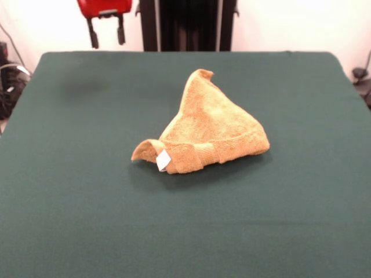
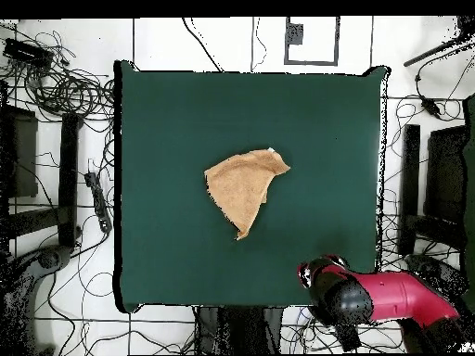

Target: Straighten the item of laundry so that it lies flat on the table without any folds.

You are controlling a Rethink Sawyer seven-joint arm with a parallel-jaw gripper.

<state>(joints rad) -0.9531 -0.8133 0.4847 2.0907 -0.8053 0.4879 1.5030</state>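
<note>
The towel lies crumpled near the middle of the green worktop, bunched into a rough triangle with its peak toward twelve o'clock in the front view (a small white tag shows at its seven o'clock corner). The end effector hangs at eleven o'clock just inside the far edge, well apart from the towel, fingers spread and empty.

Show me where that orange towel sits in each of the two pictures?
Front view: the towel lies folded into a peaked triangle just right of centre on the green table.
Overhead view: the towel lies near the table's middle.
Shared landmark: the towel's white tag, faint at its upper corner overhead.
</note>
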